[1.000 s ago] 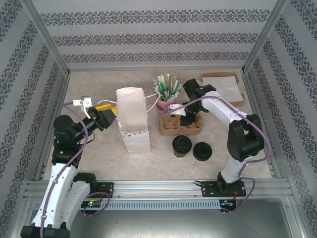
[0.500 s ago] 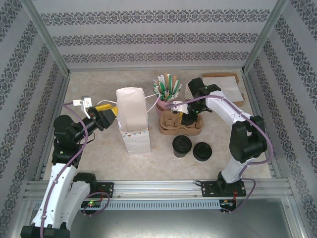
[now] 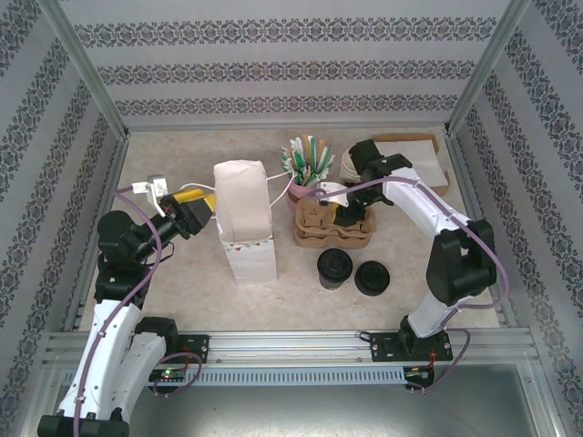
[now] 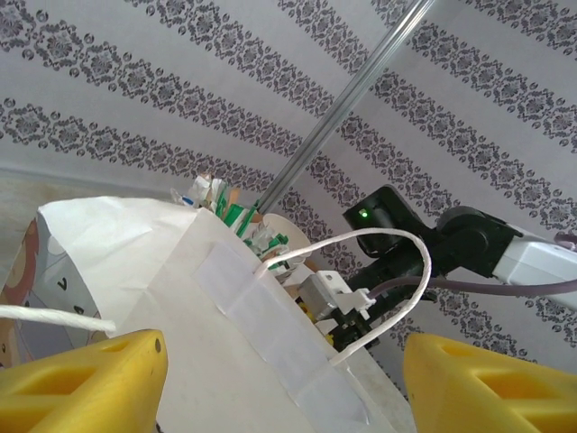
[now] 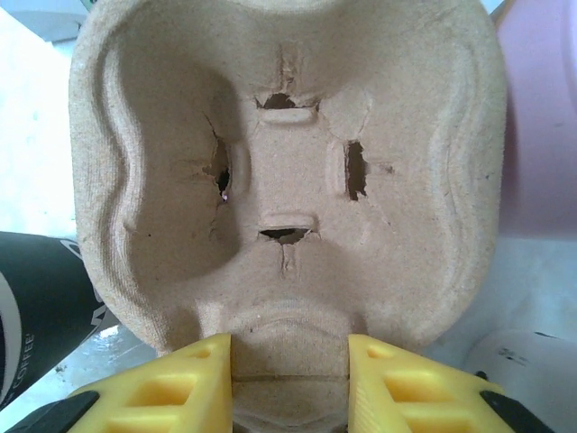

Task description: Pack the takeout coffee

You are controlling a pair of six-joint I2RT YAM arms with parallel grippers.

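The takeout coffee [image 3: 334, 267], a dark cup under a round black lid, stands on the table in front of a brown pulp cup carrier [image 3: 321, 228]; its dark side shows in the right wrist view [image 5: 32, 311]. My right gripper [image 3: 352, 217] is down at the carrier's middle. Up close, its yellow fingers [image 5: 171, 383] press both sides of the cup carrier's [image 5: 288, 153] middle divider, shut on it [image 5: 288, 379]. My left gripper [image 3: 193, 212] hangs open just left of the white paper bag [image 3: 244, 223], its fingers wide apart [image 4: 284, 383] facing the bag's side [image 4: 180, 325].
A low stack of loose black lids [image 3: 372, 278] lies right of the coffee. A pink cup of stirrers [image 3: 305, 173] and cream cups [image 3: 351, 168] stand behind the carrier. A brown tray with napkins [image 3: 412, 157] sits back right. The bag's rope handle [image 4: 397, 271] arcs upward.
My right gripper has risen slightly and turned a little while it stayed at the carrier's middle. The left arm, bag and coffee have not moved.
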